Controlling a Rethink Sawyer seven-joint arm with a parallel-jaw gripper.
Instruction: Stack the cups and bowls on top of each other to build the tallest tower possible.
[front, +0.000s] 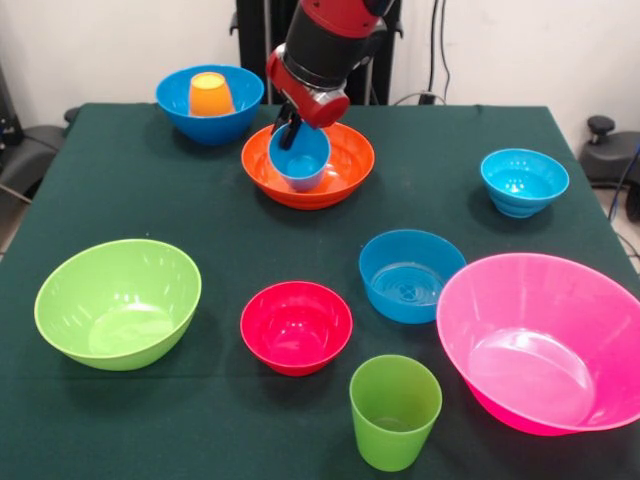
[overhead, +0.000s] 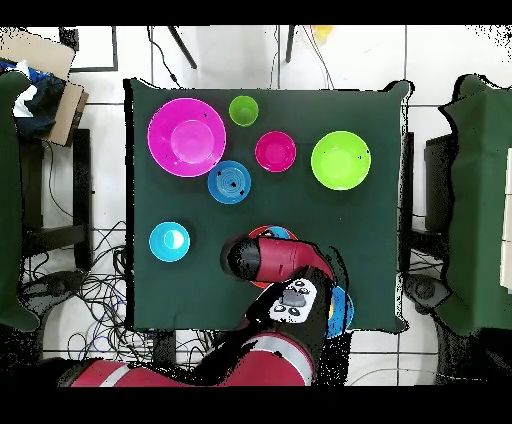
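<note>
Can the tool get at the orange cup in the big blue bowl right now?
Probably not yet: the tool is holding the light blue cup over the orange bowl. The orange cup itself stands uncovered.

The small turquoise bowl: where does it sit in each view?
Front view: the small turquoise bowl stands alone at the right, far side of the table.
Overhead view: the same bowl is at the left, below the large pink bowl.
Shared landmark: the pink bowl, on the same side as the turquoise bowl in both.
</note>
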